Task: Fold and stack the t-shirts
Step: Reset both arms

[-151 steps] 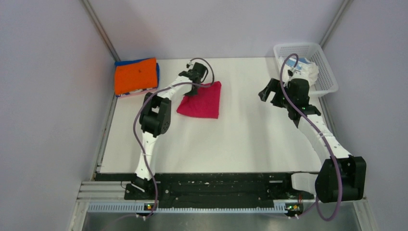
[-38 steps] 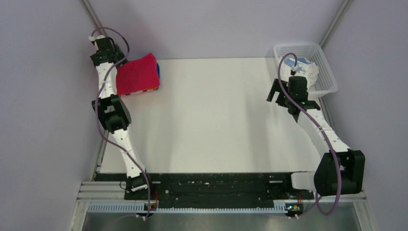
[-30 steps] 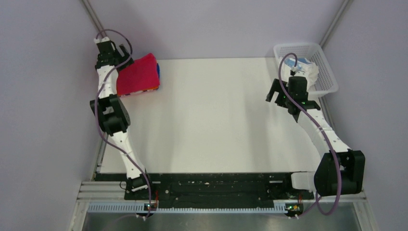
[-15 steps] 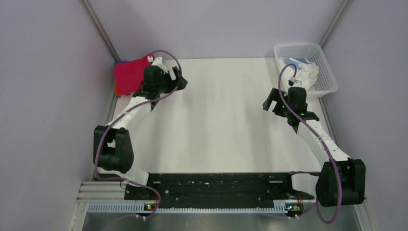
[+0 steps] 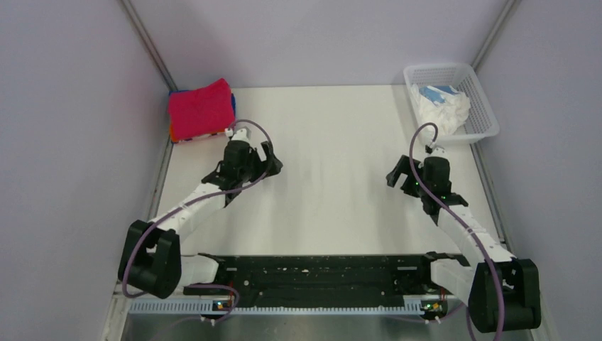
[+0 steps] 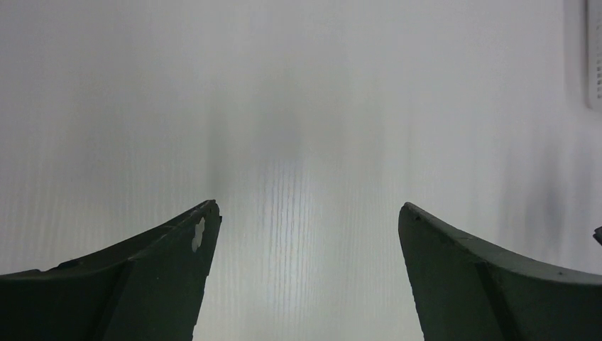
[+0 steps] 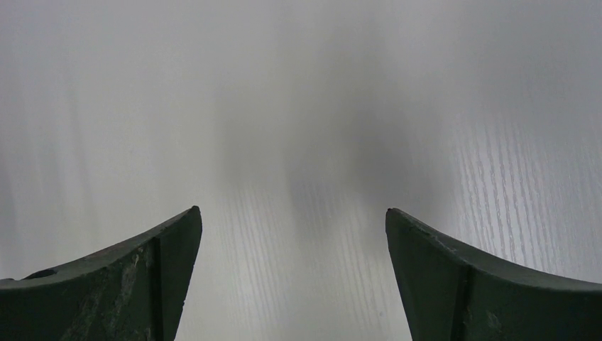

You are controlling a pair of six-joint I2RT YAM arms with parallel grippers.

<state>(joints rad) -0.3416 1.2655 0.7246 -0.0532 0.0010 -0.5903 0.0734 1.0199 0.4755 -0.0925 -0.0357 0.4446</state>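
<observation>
A folded crimson-pink t-shirt (image 5: 201, 108) lies on top of the stack at the table's back left corner; an orange edge (image 5: 172, 132) and a blue edge (image 5: 233, 104) show beneath it. White and pale blue t-shirts (image 5: 444, 104) lie crumpled in the basket. My left gripper (image 5: 268, 161) hangs open over bare table, to the front right of the stack. My right gripper (image 5: 396, 174) is open too, over the table in front of the basket. In both wrist views the left gripper (image 6: 307, 213) and the right gripper (image 7: 292, 217) have only white table between their fingers.
A white mesh basket (image 5: 483, 106) stands at the back right corner. Pale walls with metal corner posts close in the back and sides. The black base rail (image 5: 319, 273) runs along the near edge.
The left arm laid the crimson-pink t-shirt on the stack, let go and drew back toward the near middle. The right arm pulled back from the basket toward the front.
</observation>
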